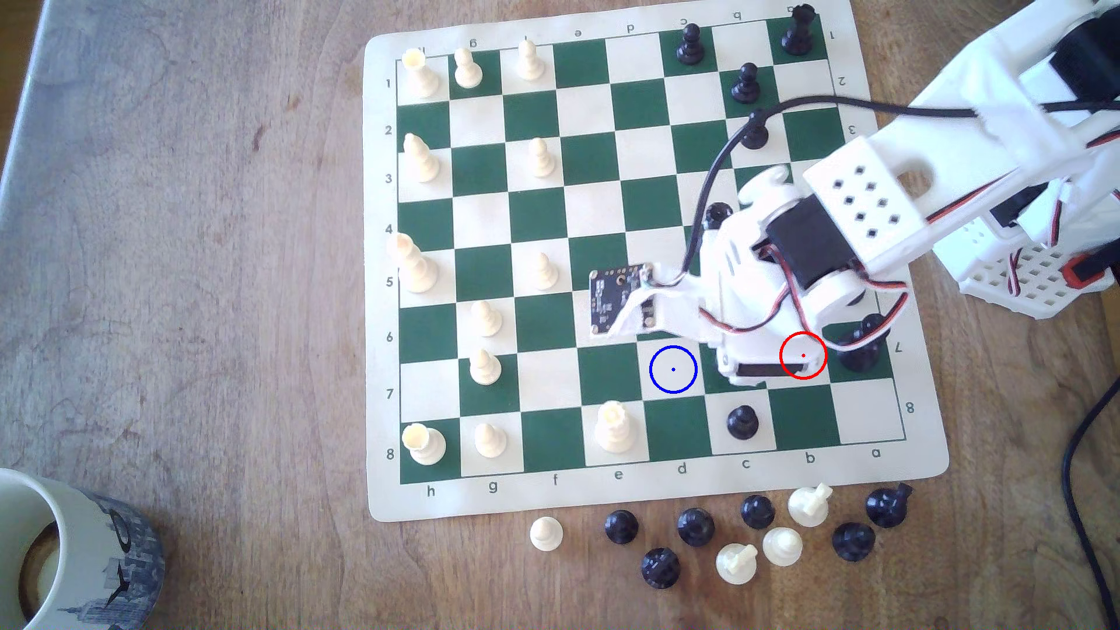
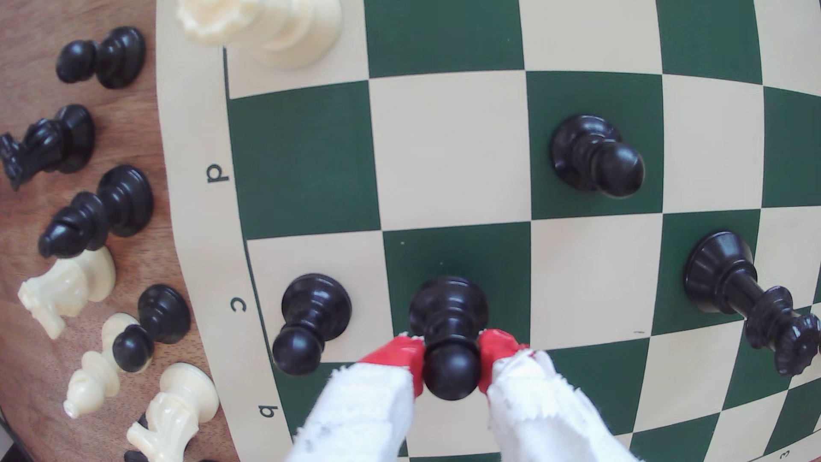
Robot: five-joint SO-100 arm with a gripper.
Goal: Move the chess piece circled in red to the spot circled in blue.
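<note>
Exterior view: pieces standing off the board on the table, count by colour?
Black pieces: 6
Cream pieces: 4
Total: 10

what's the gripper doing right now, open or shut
Gripper: shut on the black pawn, red fingertips pressed either side under its ball head.
</note>
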